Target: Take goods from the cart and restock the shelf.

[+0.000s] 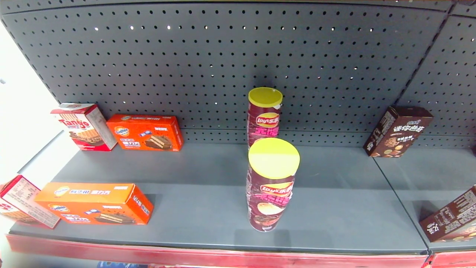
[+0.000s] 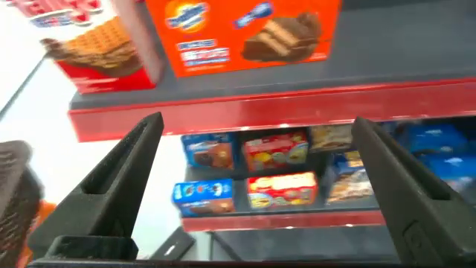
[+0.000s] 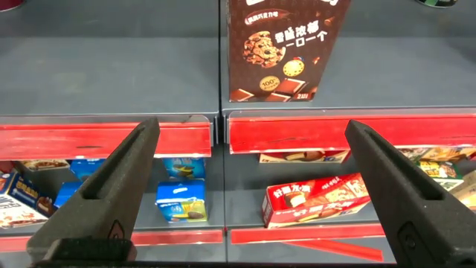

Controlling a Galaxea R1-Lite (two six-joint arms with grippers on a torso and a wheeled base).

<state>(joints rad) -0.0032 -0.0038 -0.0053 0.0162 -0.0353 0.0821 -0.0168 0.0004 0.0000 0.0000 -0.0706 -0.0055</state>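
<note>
Faces the shelf, thinly stocked; orange box flat at front left; front chip can upright mid-shelf, rear chip can behind it. Holds nothing; fingers of left gripper and right gripper spread wide before the red shelf edges. Likely best now: fetch one item from the cart, grip squarely, set upright in a bare gap.

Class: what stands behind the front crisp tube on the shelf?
A second yellow-lidded tube stands behind the front tube, by the pegboard. The front lid hides its base.

grey shelf with two upright chip cans among snack boxes
</note>
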